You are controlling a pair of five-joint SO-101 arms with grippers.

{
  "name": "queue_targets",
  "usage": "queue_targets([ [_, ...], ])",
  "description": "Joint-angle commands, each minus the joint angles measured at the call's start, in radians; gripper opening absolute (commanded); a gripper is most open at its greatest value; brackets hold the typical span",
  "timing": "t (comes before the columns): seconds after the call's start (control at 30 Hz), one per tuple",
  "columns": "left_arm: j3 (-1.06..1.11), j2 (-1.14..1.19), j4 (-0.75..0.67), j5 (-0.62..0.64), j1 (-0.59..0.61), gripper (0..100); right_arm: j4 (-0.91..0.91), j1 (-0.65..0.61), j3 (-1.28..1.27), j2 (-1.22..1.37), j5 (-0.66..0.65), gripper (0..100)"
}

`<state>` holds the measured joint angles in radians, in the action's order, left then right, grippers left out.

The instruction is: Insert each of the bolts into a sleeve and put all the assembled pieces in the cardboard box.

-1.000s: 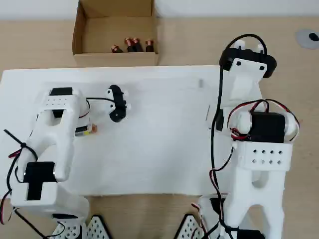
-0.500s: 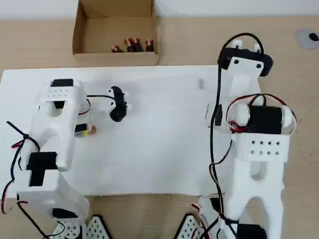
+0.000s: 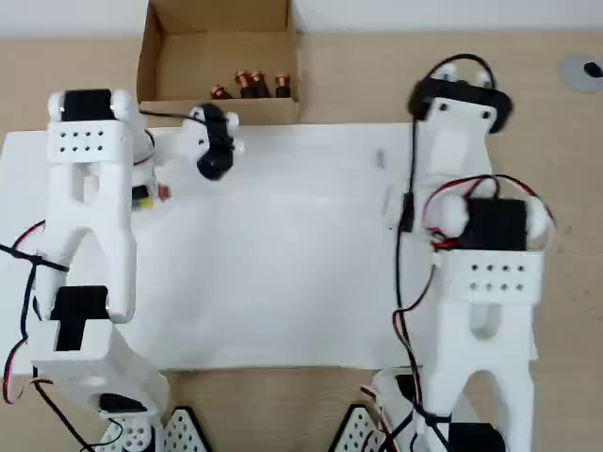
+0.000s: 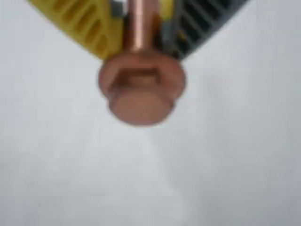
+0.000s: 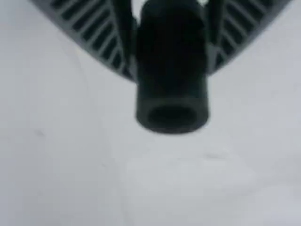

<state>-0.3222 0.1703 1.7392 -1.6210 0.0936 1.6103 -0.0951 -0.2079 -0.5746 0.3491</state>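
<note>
My left gripper [image 4: 141, 40] is shut on a copper bolt [image 4: 141, 89], its flat head pointing out from between the yellow and dark fingers. From above, that gripper [image 3: 144, 195] and the bolt [image 3: 162, 194] hang over the far left of the white mat, just in front of the cardboard box [image 3: 146, 66]. My right gripper [image 5: 171, 59] is shut on a black sleeve [image 5: 171, 80] with its open bore showing. In the high view it [image 3: 403, 212] holds the sleeve [image 3: 409, 213] over the mat's right side. Four copper-and-black assembled pieces [image 3: 250, 87] lie in the box.
The white mat [image 3: 283, 282] covers most of the wooden table. A grey disc [image 3: 579, 71] lies at the far right corner. Both arm bases and their cables stand along the near edge.
The left arm has swung away from the near edge toward the box, carrying the bolt with it. The right arm has shifted slightly, still holding the sleeve.
</note>
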Motion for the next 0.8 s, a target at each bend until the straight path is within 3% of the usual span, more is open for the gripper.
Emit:
queue_targets([
  [0.0, -0.084, -0.088, 0.012, -0.292, -0.063, 1, -0.060, -0.153, 0.007, -0.001, 0.009, 1.2],
  [0.2, -0.087, -0.285, 0.012, 0.328, -0.193, 1, -0.187, -0.360, 0.007, -0.001, 0.006, 1.2],
  [0.37, -0.081, -0.458, -0.072, 0.902, -0.218, 1, -0.218, -0.453, 0.007, -0.002, 0.002, 1.2],
  [0.5, -0.078, -0.584, -0.163, 1.327, -0.089, 1, -0.219, -0.464, 0.007, -0.058, 0.000, 1.2],
  [0.77, -0.077, -0.788, -0.175, 1.840, 0.138, 1, -0.219, -0.463, 0.001, -0.225, -0.069, 1.2],
])
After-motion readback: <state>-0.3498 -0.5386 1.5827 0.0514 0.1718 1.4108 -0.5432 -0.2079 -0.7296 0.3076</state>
